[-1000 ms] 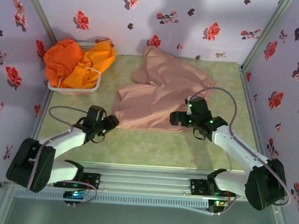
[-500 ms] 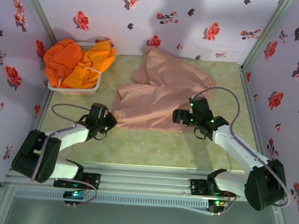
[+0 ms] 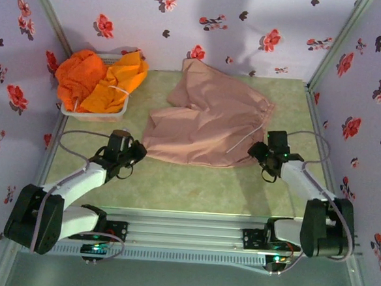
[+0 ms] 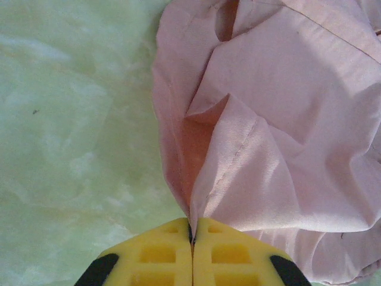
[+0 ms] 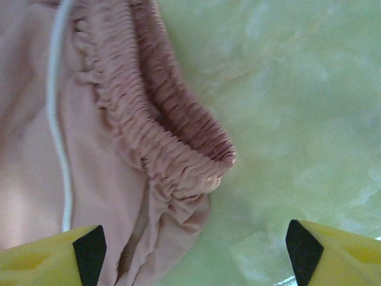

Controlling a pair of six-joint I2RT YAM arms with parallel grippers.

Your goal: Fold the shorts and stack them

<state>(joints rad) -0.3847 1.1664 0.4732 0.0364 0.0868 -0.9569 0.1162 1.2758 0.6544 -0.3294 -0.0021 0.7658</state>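
Top external: look mid-tabletop (image 3: 194,182) for the pink-beige shorts (image 3: 205,121), laid out but rumpled, waistband end toward the right, leg hems toward the left. Find the two orange shorts (image 3: 81,76) heaped in the white basket (image 3: 94,115) at the far left corner, well apart from them.

Left wrist: see the left tool (image 4: 191,229) pressed together, pinching a hem fold at the near-left corner of the pink-beige shorts.

Right wrist: see the right tool (image 5: 193,244) spread wide around the near end of the elastic waistband (image 5: 172,161), beside the white drawstring (image 5: 59,149), gripping nothing.

Judged as the step of taking hold of both near corners ahead of a first fold; no fold made, nothing stacked.

Next, probably: lower and close the right tool on the waistband corner, catching both layers, then lift both corners together and carry them across evenly, minding the loose drawstring.
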